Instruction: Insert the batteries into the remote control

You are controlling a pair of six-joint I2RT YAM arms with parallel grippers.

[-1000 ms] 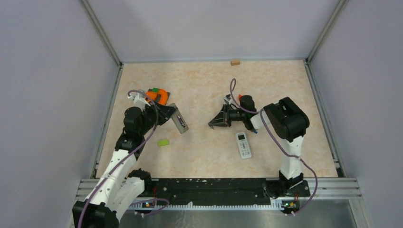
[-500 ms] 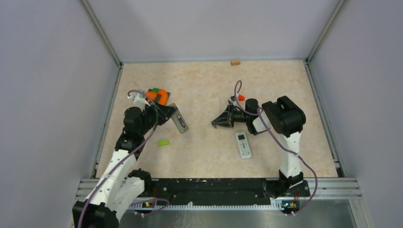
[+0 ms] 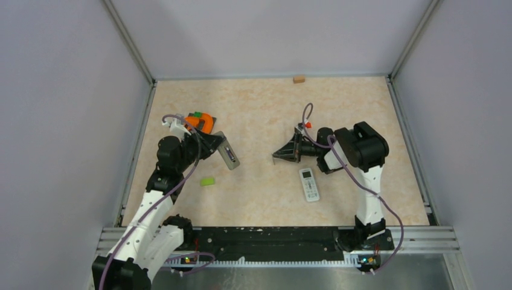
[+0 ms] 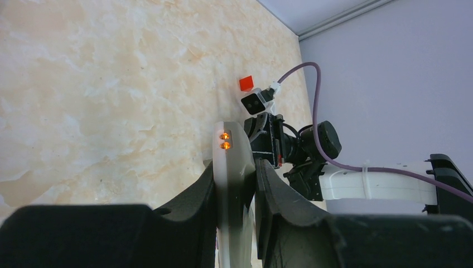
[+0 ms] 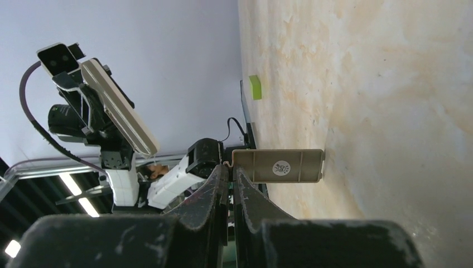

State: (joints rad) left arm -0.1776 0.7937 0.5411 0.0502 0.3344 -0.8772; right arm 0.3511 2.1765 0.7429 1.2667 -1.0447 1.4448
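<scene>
Remote control (image 3: 228, 154) hanging in left end effector (image 3: 218, 145), well left of white remote (image 3: 309, 184) on desk (image 3: 259, 109), long axis roughly near-far; right end effector (image 3: 275, 157) pointing at it. L wrist: jaws part-closed, clamping it edge-on. R wrist: all but closed, pinching tan cover (image 5: 277, 165).

Left wrist view: remote control (image 4: 228, 149) shows only its tip ahead of the left gripper (image 4: 235, 164). The rest is hidden between the fingers and runs off the bottom edge. Two orange spots at that tip are too small to identify. Top view: the held remote's upward face is too small to read. Right wrist view: right gripper (image 5: 230, 169) finger bodies are cut by the bottom edge. The near edge of the cover plate (image 5: 278, 166) is hidden between the tips, and its round sticker is unreadable. An orange-green object (image 3: 201, 121) behind the left gripper is partly covered by the wrist.
</scene>
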